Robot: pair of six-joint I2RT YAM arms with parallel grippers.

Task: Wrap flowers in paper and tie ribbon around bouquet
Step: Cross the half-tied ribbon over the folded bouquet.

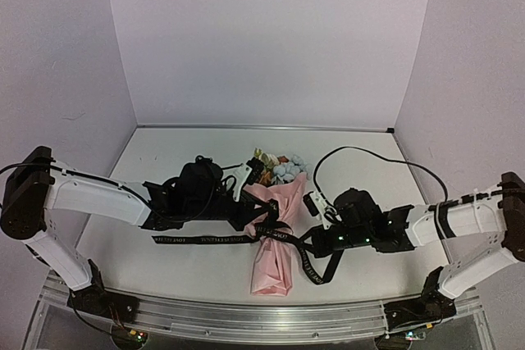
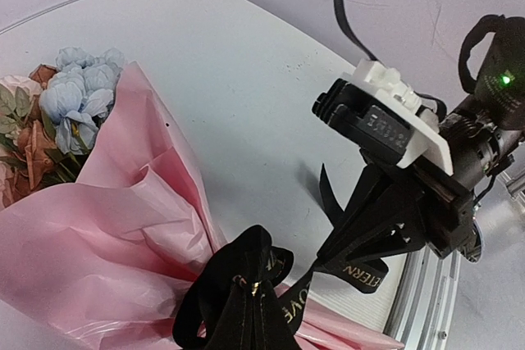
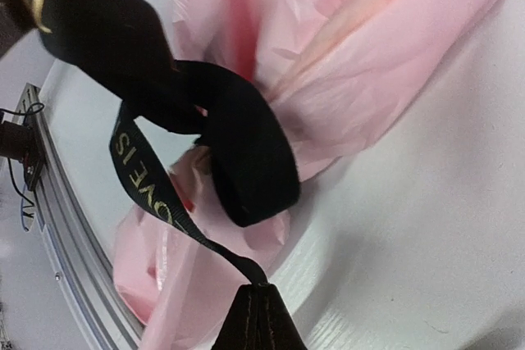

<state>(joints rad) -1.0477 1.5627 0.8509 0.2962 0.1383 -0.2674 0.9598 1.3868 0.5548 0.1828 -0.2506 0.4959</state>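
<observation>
The bouquet lies mid-table, a pink paper [image 1: 275, 264] cone with its narrow end toward me. The flowers [image 1: 279, 168], blue, cream and orange, show at its far wide end [image 2: 78, 100]. The black lettered ribbon [image 1: 201, 238] circles the cone's middle, and one tail trails left across the table. My left gripper [image 1: 264, 212] is shut on a ribbon loop just above the paper [image 2: 123, 227]; its fingertips [image 2: 256, 291] pinch the folded band [image 2: 234, 272]. My right gripper [image 1: 305, 239] is shut on the other strand [image 3: 139, 170], fingertips [image 3: 257, 288] right of the cone, beside the paper [image 3: 385, 47].
An aluminium rail [image 1: 246, 317] runs along the near table edge, close to the cone's narrow end. A black cable [image 1: 361, 153] arcs over the table behind the right arm. Pale walls close in the back and both sides.
</observation>
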